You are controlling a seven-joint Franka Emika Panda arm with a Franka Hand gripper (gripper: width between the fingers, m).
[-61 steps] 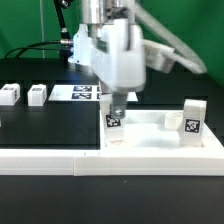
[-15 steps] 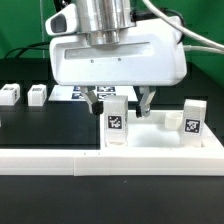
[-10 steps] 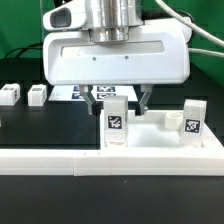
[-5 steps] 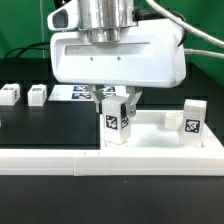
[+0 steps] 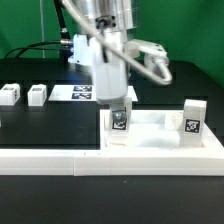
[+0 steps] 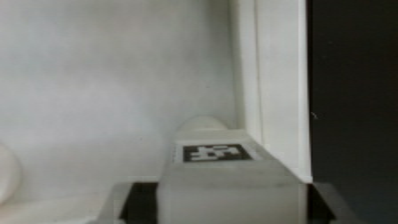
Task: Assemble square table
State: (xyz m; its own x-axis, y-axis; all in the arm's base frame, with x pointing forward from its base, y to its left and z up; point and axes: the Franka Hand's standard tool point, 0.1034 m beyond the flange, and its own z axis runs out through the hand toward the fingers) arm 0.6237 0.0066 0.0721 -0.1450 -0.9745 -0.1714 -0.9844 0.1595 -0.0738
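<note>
The square tabletop (image 5: 152, 137) lies rimmed side up at the exterior view's right. It fills the wrist view as a white surface with a raised rim (image 6: 263, 70). A white tagged leg block (image 5: 119, 124) stands upright in its near left corner. My gripper (image 5: 118, 108) is straight above it, shut on this leg. In the wrist view the leg (image 6: 217, 170) sits between the dark fingers (image 6: 143, 200). A second leg (image 5: 191, 118) stands in the right corner. Two more legs (image 5: 10, 95) (image 5: 38, 94) lie on the black mat at the left.
The long white L-shaped rail (image 5: 50, 160) runs along the front edge, against the tabletop. The marker board (image 5: 82, 92) lies flat behind the gripper. Cables hang behind the arm at the back.
The fingers closed on the corner leg. The hand then turned about its vertical axis from broadside to edge-on, and the leg's tag turned with it.
</note>
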